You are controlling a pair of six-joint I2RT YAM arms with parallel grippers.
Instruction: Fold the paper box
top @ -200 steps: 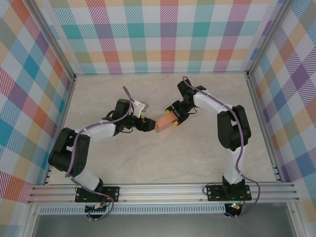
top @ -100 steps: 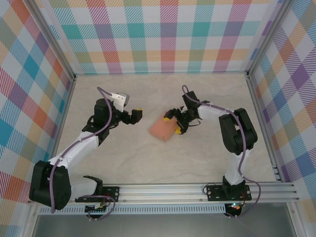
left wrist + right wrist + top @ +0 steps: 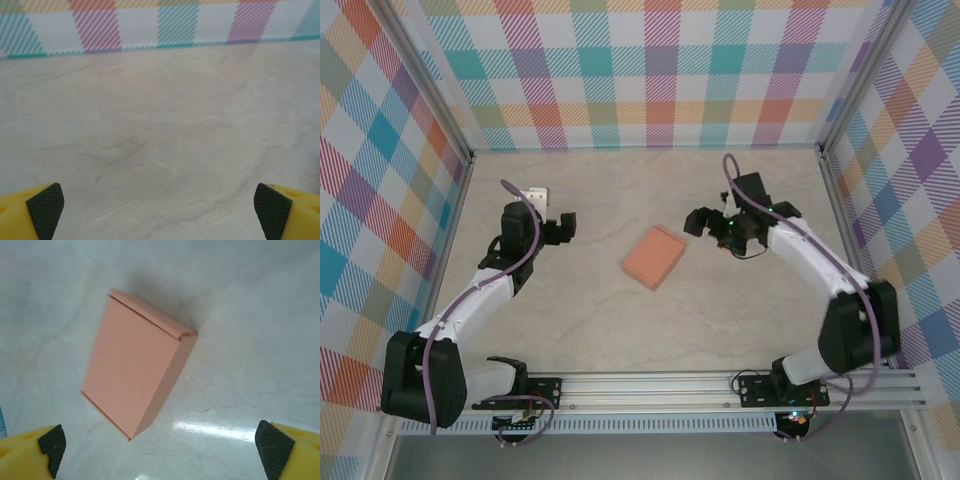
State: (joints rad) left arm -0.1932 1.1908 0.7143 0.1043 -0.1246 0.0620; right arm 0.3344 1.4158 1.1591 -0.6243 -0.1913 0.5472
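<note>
The right jaws stand wide open and empty, aimed at the paper box [image 3: 135, 370] — it lies flat on the surface [image 3: 740, 320] just ahead of them, not touching, its long axis slanting near-left to far-right in the overhead view. The left jaws, equally wide and empty, face bare surface farther off — so the right arm is nearer.

I see a pale marbled table [image 3: 620, 330] with faint grey veins. Plaid panels [image 3: 650, 70] in teal, pink, orange and yellow wall it on the left, far and right sides. Aluminium rails [image 3: 650, 385] run along its near edge.
</note>
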